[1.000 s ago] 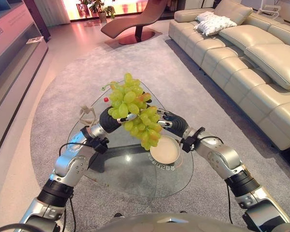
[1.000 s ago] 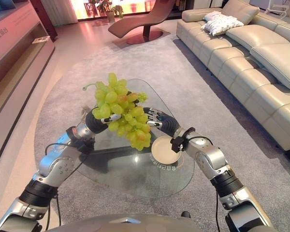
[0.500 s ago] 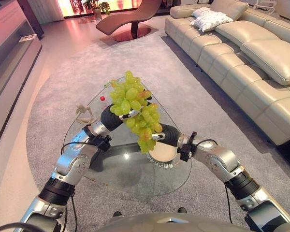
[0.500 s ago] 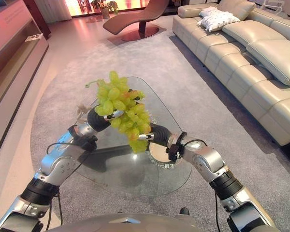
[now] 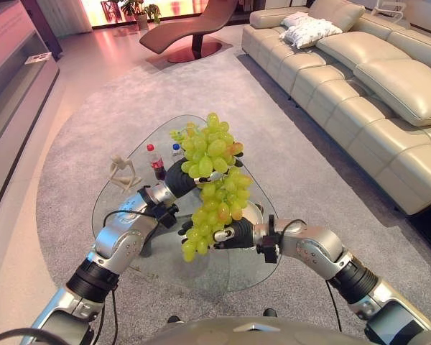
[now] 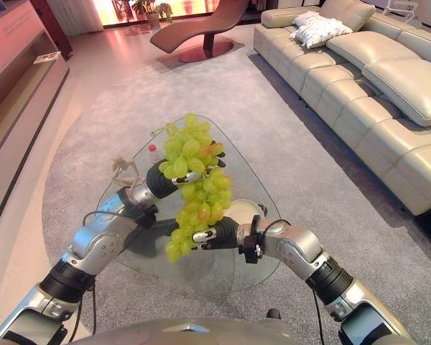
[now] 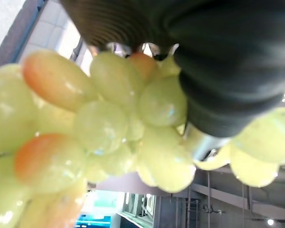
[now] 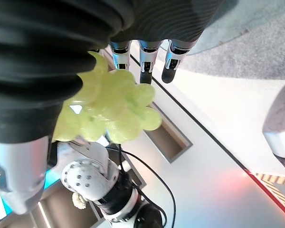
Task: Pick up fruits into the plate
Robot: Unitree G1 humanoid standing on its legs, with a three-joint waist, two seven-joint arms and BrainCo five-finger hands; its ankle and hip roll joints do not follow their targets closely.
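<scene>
Holding the grapes [image 5: 214, 180] in our curled left hand [image 5: 178, 177], we hang them lengthwise down onto the right hand's [image 6: 217, 233] straight fingers [image 8: 145, 64]; plate [image 6: 248, 210] just beyond.

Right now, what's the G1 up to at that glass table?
The robot holds a big bunch of green grapes in the air over the glass table. Its left hand is curled round the upper part of the bunch, while the right hand supports the dangling lower end from below. The plate sits on the table just behind the bunch, so the grapes are not in it yet. A small bottle and a figurine stand farther back.
</scene>
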